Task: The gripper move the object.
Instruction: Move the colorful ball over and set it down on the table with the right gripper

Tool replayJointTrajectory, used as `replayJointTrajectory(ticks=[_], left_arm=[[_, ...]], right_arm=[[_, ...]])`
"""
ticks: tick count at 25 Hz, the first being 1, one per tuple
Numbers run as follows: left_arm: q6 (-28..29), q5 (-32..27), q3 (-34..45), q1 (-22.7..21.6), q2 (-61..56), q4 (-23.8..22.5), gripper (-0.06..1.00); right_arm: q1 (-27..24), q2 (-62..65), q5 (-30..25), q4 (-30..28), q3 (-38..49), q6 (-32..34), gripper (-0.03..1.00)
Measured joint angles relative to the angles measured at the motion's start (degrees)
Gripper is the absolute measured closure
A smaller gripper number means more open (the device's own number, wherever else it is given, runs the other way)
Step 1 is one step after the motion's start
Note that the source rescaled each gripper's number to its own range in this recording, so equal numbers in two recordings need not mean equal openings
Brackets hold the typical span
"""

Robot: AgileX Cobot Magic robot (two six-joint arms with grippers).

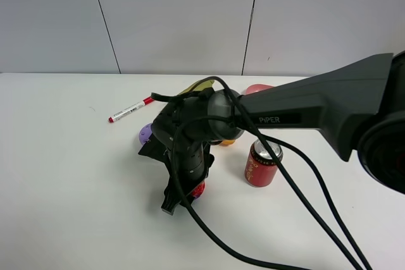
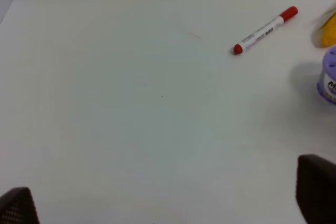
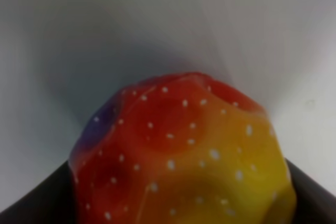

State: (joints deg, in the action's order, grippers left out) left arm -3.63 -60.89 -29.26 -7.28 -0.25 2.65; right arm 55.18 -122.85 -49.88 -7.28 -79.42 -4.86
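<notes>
Dimpled object (image 3: 184, 156) — rubbery sheen, can (image 1: 262, 165) glossy metal, table (image 1: 63, 207) matt, smooth

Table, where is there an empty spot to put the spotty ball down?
Biggest bare patch: the table left of the red marker and purple tub, out to its left edge. Crowded: the middle, where the right tool holds the ball between tub and soda can, with cables trailing in front.

A red-and-white marker (image 1: 130, 110) lies on the white table (image 1: 63, 188), a red can (image 1: 262, 164) standing well apart
</notes>
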Motion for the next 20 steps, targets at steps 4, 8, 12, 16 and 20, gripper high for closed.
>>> replayJointTrajectory(ticks=[4,8,12,16,20], left_arm=[[0.0,0.0,0.0,0.0,0.0,0.0,-0.06],[0.0,0.0,0.0,0.0,0.0,0.0,-0.06],[0.0,0.0,0.0,0.0,0.0,0.0,-0.06],[0.0,0.0,0.0,0.0,0.0,0.0,-0.06],[0.0,0.0,0.0,0.0,0.0,0.0,-0.06]], right_arm=[[0.0,-0.04,0.0,-0.35,0.0,0.0,0.96],[0.0,-0.04,0.0,-0.98,0.0,0.0,0.96],[0.0,-0.04,0.17,-1.64,0.0,-0.05,0.73],[0.0,-0.04,0.67,-2.31,0.0,-0.05,0.59],[0.0,-0.04,0.91,-2.39,0.0,0.3,0.57]])
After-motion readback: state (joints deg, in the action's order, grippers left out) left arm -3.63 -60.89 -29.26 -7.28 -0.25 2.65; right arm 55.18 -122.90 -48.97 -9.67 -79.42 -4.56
